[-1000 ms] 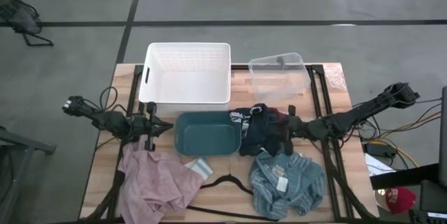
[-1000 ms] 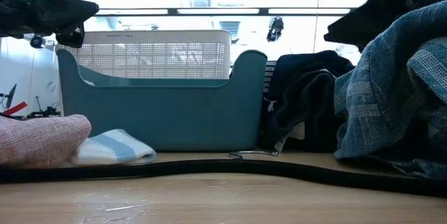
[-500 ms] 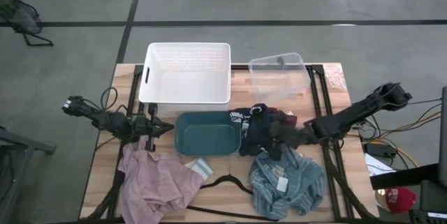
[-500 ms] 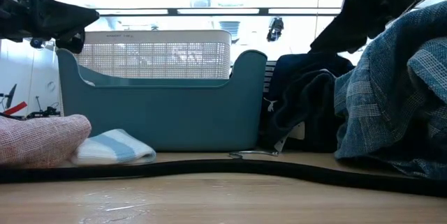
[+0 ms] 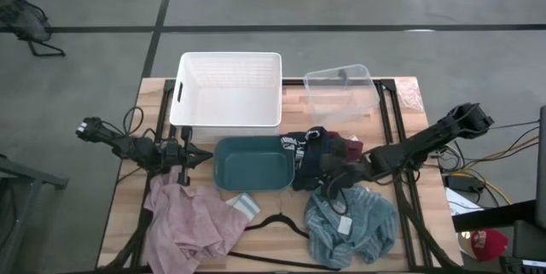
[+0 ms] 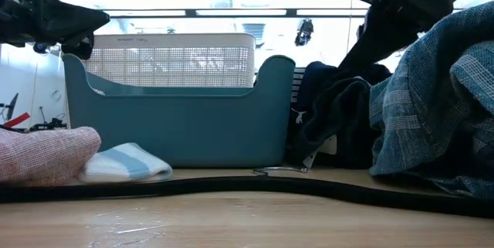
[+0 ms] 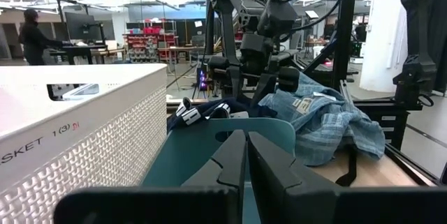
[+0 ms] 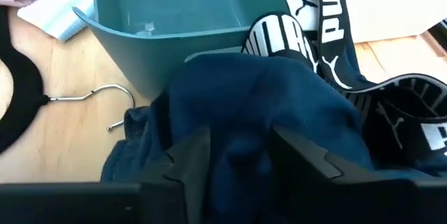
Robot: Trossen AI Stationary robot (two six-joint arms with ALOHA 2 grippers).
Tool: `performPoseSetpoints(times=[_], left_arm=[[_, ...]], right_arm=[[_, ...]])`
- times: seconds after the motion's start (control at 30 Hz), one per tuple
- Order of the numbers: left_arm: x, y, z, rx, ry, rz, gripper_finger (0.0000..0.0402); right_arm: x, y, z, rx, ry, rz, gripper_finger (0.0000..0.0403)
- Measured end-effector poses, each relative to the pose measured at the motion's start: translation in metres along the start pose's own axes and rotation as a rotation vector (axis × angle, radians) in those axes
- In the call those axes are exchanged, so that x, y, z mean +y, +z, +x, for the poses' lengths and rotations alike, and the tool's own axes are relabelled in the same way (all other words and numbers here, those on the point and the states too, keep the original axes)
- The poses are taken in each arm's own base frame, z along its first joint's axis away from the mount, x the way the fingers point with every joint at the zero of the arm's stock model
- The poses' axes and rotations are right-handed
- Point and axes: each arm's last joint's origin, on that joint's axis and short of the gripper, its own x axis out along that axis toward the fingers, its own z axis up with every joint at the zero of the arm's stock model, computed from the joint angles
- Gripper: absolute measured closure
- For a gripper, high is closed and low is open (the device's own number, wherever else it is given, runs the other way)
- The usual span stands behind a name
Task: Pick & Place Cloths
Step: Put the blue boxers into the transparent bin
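Observation:
The navy cloth (image 5: 311,165) lies heaped beside the teal bin (image 5: 256,141), with a maroon piece (image 5: 351,146) on its right. My right gripper (image 5: 331,177) is open and low over the heap; in the right wrist view a hump of navy cloth (image 8: 258,105) fills the gap of the gripper (image 8: 241,144). The light blue striped garment (image 5: 351,223) with its white tag lies near the front edge. The pale pink garment (image 5: 192,223) and a white cloth with light blue stripes lie on the left. My left gripper (image 5: 194,156) (image 7: 244,140) is shut and hovers left of the teal bin. My right gripper comes down on the navy cloth slanting from above and from the table's right. Its open fingers (image 8: 192,158) stand astride a raised fold on the top of the heap (image 8: 241,123). The cloth rests slack on the table; whether the fingers bite in, I cannot tell.
A white slatted bin (image 5: 181,95) and a clear bin (image 5: 341,90) stand at the far edge. A black wire hanger (image 5: 277,221) lies near the front edge, between the pink and the blue garments. The black-and-white waistbands (image 8: 328,21) lie on the navy heap by the teal bin.
My right gripper has moved toward the table's left and near edges and has come down onto the navy heap. The cloths have stayed where they were.

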Motion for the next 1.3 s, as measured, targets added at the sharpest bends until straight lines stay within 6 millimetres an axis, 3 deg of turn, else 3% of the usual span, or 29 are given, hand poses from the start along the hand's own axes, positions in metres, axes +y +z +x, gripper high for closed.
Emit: performPoseSetpoints(times=[0.3, 0.53, 0.8, 1.3], left_arm=[[0.000, 0.000, 0.000, 0.003, 0.000, 0.001, 0.0376], [0.000, -0.001, 0.000, 0.006, 0.000, 0.003, 0.0376], [0.000, -0.001, 0.000, 0.008, 0.000, 0.004, 0.0376], [0.000, -0.001, 0.000, 0.005, 0.000, 0.003, 0.0376]], right_arm=[[0.001, -0.004, 0.007, 0.008, -0.061, -0.081, 0.0386], [-0.006, 0.002, 0.000, -0.069, -0.207, -0.136, 0.0393], [-0.015, 0.014, -0.020, -0.152, -0.228, -0.137, 0.0394], [-0.040, 0.044, -0.076, -0.417, -0.314, -0.182, 0.0394]])
